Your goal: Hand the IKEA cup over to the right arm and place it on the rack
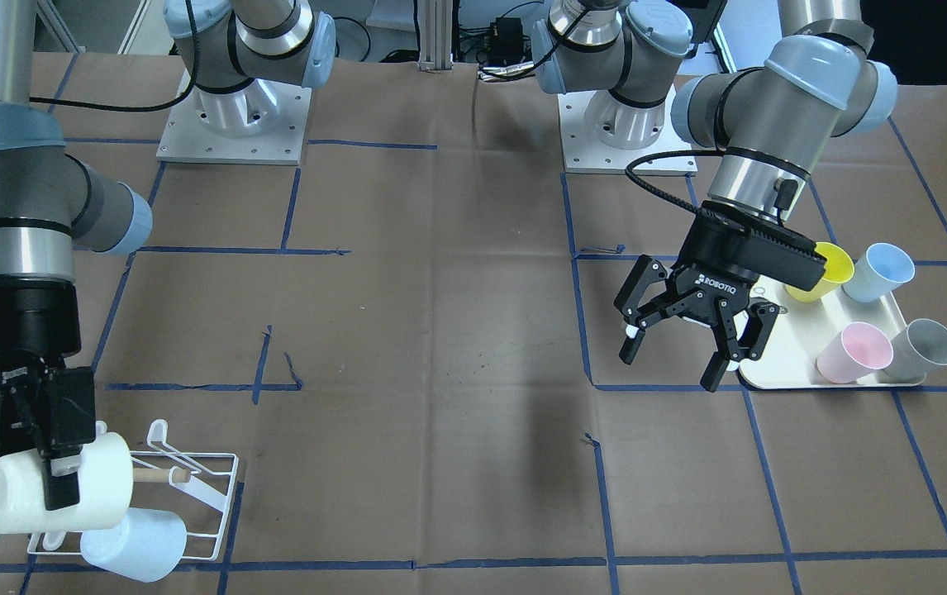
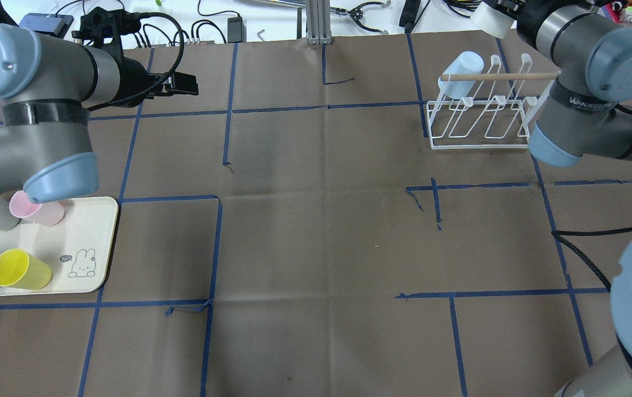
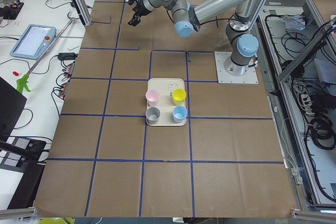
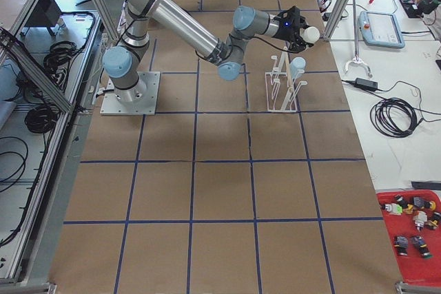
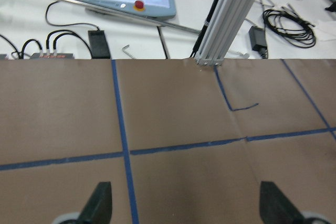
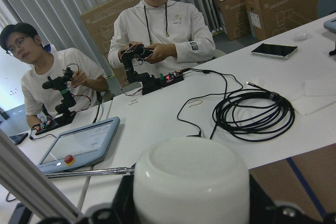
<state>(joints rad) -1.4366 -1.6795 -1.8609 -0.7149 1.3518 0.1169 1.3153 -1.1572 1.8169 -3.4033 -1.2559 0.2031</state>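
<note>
My right gripper (image 1: 56, 483) is shut on a white IKEA cup (image 1: 19, 496) and holds it on its side in the air over the operator-side end of the white wire rack (image 1: 209, 487). The cup fills the lower middle of the right wrist view (image 6: 191, 187). In the overhead view the cup (image 2: 491, 21) sits just beyond the rack (image 2: 481, 118) and its wooden dowel (image 2: 501, 76). A pale blue cup (image 2: 461, 69) hangs on a rack prong. My left gripper (image 1: 680, 351) is open and empty, raised beside the tray; its fingertips (image 5: 97, 205) frame bare paper.
A cream tray (image 1: 779, 355) on my left side holds a yellow cup (image 1: 825, 268), a blue cup (image 1: 882, 271), a pink cup (image 1: 854, 351) and a grey cup (image 1: 928, 347). Brown paper with blue tape lines covers the table. Two operators (image 6: 163, 30) sit beyond its far edge.
</note>
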